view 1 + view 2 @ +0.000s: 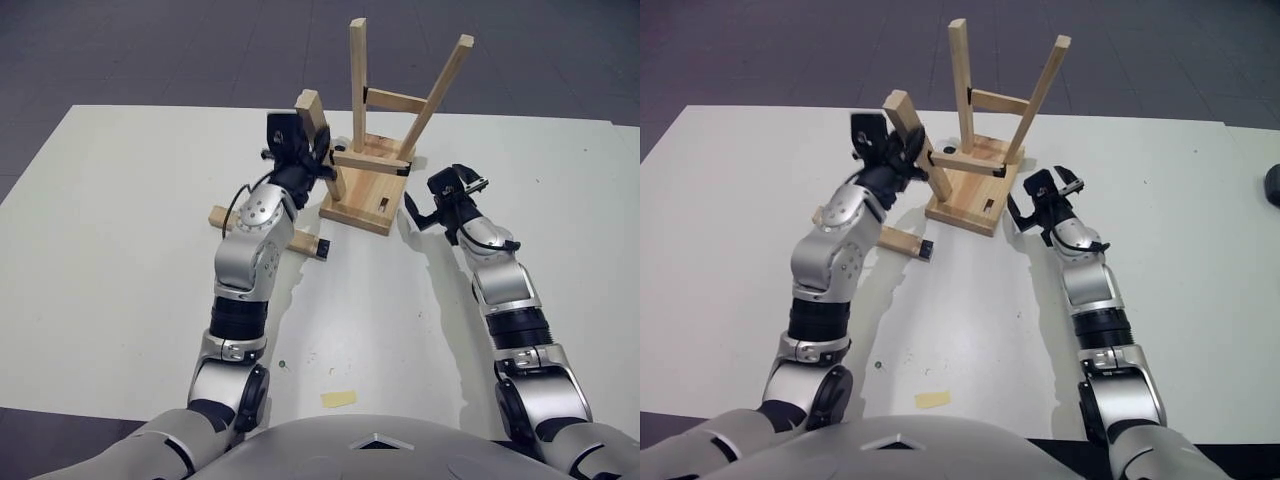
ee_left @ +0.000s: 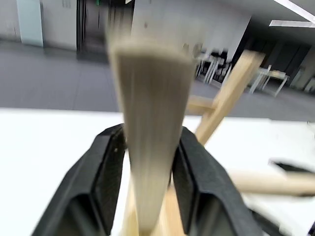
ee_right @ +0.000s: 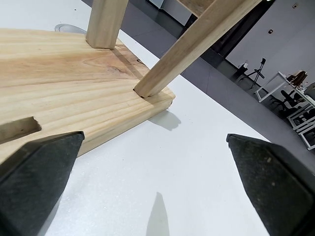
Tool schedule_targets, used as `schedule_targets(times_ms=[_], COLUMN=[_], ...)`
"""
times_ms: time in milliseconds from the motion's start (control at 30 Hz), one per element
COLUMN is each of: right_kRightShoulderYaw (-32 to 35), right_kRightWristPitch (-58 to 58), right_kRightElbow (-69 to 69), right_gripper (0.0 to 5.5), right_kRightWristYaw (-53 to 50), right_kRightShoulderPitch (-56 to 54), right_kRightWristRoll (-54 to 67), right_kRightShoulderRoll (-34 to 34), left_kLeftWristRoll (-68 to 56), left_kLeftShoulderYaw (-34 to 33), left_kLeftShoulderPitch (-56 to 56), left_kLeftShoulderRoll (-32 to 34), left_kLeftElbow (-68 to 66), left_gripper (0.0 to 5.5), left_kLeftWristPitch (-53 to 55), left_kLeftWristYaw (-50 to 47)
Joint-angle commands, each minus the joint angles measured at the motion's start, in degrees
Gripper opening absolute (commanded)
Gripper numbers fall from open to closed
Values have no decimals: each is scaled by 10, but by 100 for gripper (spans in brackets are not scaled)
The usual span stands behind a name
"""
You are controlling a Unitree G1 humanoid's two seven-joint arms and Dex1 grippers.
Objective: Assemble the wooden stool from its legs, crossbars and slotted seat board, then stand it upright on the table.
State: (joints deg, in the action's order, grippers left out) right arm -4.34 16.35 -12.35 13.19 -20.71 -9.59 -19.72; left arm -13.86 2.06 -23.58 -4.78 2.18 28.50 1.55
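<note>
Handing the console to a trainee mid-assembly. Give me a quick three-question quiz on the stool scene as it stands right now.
1. True or false: the right gripper is shut on the seat board.
2. What is the left gripper letting go of? A) the seat board B) a leg C) nothing
3. Fill in: ___ legs stand up from the seat board with no gripper on them.

Key
1. False: it is open beside the seat board, holding nothing.
2. B: it is opening around a leg that leans at the board's left side.
3. Two: the far legs, joined by a crossbar.
</note>
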Motion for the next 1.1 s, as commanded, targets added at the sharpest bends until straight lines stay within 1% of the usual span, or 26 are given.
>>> schedule_targets(times_ms=[33, 267, 400, 467, 533, 600, 667, 700, 733, 800, 900, 1000, 1100], right_kRightShoulderYaw=[4, 6, 14, 40, 105, 181, 229, 241, 240, 212, 171, 102, -7], right_kRightWristPitch=[-6, -13, -14, -6, 17, 71, 117, 139, 167, 210, 251, 278, 291], right_kRightElbow=[-6, -12, -6, 26, 100, 188, 258, 283, 306, 341, 364, 377, 364], right_gripper=[540, 540, 540, 540, 540, 540, 540, 540, 540, 540, 540, 540, 540], right_kRightWristYaw=[0, 3, 6, 26, 88, 181, 261, 291, 315, 354, 384, 396, 372], right_kRightShoulderPitch=[-12, -12, -8, 1, 6, -10, -39, -58, -92, -148, -186, -210, -220], right_kRightWristRoll=[2, 2, 2, 27, 114, 260, 393, 448, 507, 591, 648, 627, 538], right_kRightShoulderRoll=[0, -4, -17, -33, -56, -88, -127, -144, -156, -163, -168, -181, -177], left_kLeftWristRoll=[-2, -9, -28, -36, -75, -140, -203, -227, -250, -285, -300, -306, -322], left_kLeftShoulderYaw=[-13, -12, -9, -17, -42, -91, -142, -164, -186, -221, -241, -253, -254], left_kLeftShoulderPitch=[0, 5, 27, 41, 55, 60, 49, 39, 30, 18, 18, 27, 20], left_kLeftShoulderRoll=[-7, -19, -7, 14, 40, 58, 70, 75, 80, 87, 103, 122, 130], left_kLeftElbow=[-3, 30, 120, 185, 268, 329, 354, 360, 361, 360, 354, 356, 363], left_gripper=[250, 371, 426, 468, 504, 538, 538, 538, 538, 538, 538, 538, 538], left_kLeftWristPitch=[-40, -121, -120, -96, -57, -23, -10, -9, -11, -21, -30, -34, -42], left_kLeftWristYaw=[4, 32, 52, 53, 57, 49, 31, 21, 10, -9, -19, -25, -34])
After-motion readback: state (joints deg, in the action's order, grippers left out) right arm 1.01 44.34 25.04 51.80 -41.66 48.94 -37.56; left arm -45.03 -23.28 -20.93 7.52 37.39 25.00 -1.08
